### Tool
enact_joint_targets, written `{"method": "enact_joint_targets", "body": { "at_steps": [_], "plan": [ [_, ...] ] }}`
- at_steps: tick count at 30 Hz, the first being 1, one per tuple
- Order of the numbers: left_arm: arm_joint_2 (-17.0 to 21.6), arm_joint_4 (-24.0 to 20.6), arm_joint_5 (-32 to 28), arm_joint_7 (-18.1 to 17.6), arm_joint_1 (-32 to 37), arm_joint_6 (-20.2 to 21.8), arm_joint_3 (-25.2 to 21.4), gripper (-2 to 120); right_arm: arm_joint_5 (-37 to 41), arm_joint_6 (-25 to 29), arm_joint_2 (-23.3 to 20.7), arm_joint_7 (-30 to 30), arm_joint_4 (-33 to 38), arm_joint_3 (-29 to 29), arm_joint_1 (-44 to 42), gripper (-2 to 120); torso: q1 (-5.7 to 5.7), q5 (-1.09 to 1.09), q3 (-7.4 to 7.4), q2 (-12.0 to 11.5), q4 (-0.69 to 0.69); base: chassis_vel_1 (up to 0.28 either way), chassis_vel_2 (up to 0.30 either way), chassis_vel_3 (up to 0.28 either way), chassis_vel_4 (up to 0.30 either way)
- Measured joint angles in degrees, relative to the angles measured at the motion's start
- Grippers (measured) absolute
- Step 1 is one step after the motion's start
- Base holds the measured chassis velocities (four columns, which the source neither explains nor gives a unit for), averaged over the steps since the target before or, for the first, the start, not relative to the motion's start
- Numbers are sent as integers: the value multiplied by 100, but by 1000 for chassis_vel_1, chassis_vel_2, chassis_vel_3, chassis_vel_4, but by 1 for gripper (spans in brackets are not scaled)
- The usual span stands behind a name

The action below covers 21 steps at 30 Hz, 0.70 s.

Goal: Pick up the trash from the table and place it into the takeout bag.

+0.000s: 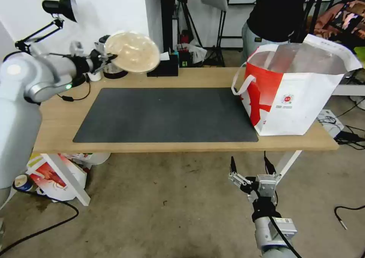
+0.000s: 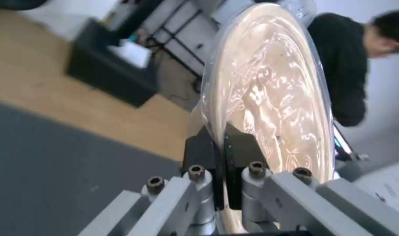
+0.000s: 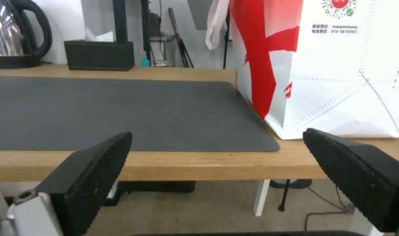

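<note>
At the far left corner of the table (image 1: 61,117), the left gripper (image 1: 103,57) is raised above the wood, its black fingers (image 2: 199,152) pinched onto the rim of the shallow beige bowl (image 1: 132,52). That bowl is tipped up almost on edge, clear of the tabletop, its glossy inner face turned toward the onlooker in the head view and extending away from the fingertips in the left wrist view (image 2: 269,95). Just behind the gripper stand a small white cup (image 1: 95,76) and a dark kettle base (image 1: 113,72); beyond the bowl, toward the table's middle, sits the black tissue box (image 1: 163,68). Below and forward of the held bowl lies the dark grey mat (image 1: 167,113), bare. Well apart from the left gripper, at the table's right end, the takeout bag (image 1: 300,98) stands upright with its mouth open and silver lining showing, one lower edge resting on the mat's right border. Below the table's front edge, lower than the bag, the right gripper (image 1: 251,170) hangs idle over the floor, its ribbed pads (image 3: 99,170) spread wide and holding nothing; past the gripper are the table edge and the bag's red-and-white side (image 3: 339,72).
</note>
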Motion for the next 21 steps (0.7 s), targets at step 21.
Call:
{"method": "enact_joint_targets", "body": {
  "at_steps": [21],
  "plan": [
    [-915,1806,1254,2802,-2248,-927,2589,0,0,0,0,0,0,0,1,100,2,-2,1,0,2,0,0,0,0]
  ]
}}
